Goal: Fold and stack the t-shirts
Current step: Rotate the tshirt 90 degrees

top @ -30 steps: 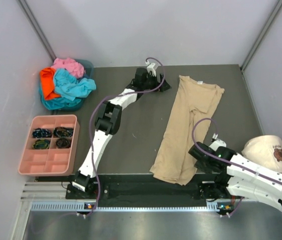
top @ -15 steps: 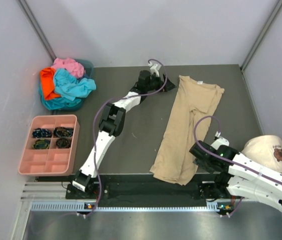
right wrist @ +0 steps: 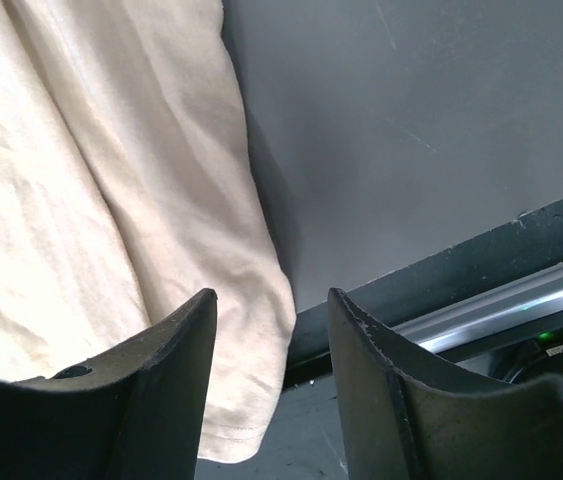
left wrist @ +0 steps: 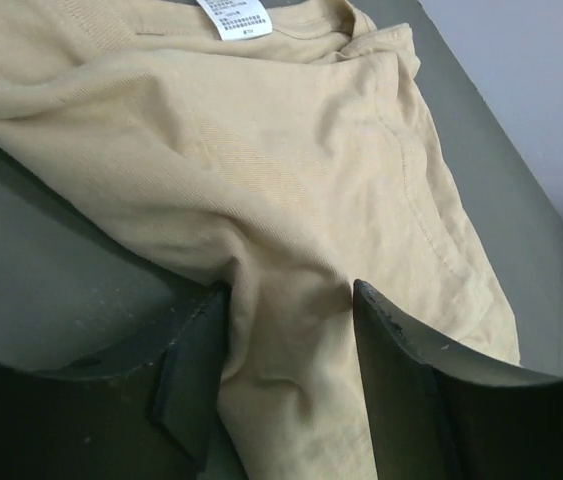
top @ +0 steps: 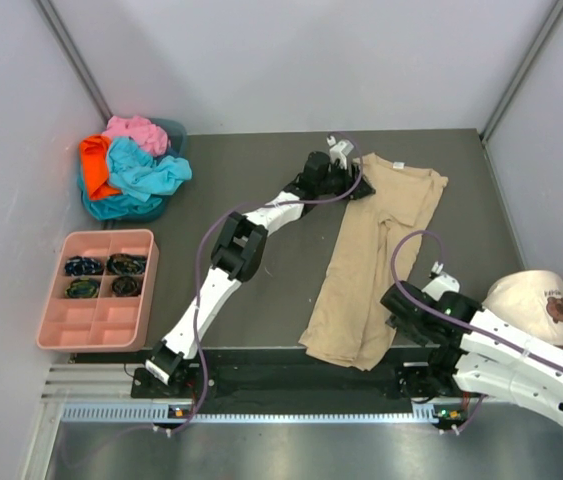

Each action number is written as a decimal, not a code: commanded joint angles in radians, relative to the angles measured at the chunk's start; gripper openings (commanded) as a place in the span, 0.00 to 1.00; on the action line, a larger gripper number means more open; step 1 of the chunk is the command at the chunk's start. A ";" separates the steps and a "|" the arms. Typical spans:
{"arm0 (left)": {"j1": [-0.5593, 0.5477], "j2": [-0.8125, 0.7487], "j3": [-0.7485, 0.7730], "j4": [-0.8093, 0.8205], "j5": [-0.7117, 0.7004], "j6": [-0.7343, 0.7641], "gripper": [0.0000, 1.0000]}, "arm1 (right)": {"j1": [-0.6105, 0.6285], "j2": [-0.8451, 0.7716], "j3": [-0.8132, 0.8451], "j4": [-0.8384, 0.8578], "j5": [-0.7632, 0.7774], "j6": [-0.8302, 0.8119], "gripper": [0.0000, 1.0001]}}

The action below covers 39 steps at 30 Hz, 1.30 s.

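Firstly, near edge: R gripper [right wrist: 271, 300], jaws apart, empty, above tan shirt [top: 351, 290] hem corner. Shirt laid lengthwise, right half of table [top: 281, 290]. Far end: L gripper [left wrist: 286, 300], jaws apart, straddling shirt fold below collar. Far left: turquoise/orange/pink shirt heap [top: 141, 170].

The large tan cotton t-shirt [top: 381, 250] lies stretched out long and narrow on the right half of the dark table [top: 261, 290], folded in lengthwise, a little rumpled. Its collar and white label are at the far end, and its hem droops just over the near edge. Over at the far left, the turquoise t-shirt [top: 146, 172], orange t-shirt [top: 94, 165] and pink t-shirt [top: 136, 132] sit crumpled together in one unfolded heap.
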<state>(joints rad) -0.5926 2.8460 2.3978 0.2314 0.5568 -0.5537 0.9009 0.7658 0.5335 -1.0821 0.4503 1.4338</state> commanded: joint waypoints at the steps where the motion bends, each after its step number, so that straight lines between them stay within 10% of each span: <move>1: 0.010 0.018 0.018 -0.050 -0.015 0.017 0.54 | 0.010 -0.034 0.034 -0.016 0.022 0.011 0.49; 10: 0.030 0.018 0.014 -0.044 -0.026 -0.020 0.00 | 0.010 -0.045 0.029 -0.012 0.024 0.010 0.49; 35: 0.281 -0.132 -0.129 -0.141 -0.212 0.138 0.00 | 0.010 0.049 0.043 0.099 0.028 -0.059 0.50; 39: 0.286 -0.149 -0.152 -0.133 -0.182 0.164 0.59 | 0.010 0.089 0.056 0.119 0.039 -0.076 0.52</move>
<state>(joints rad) -0.3164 2.7598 2.2864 0.1566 0.4030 -0.4522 0.9009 0.8307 0.5358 -1.0077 0.4553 1.3872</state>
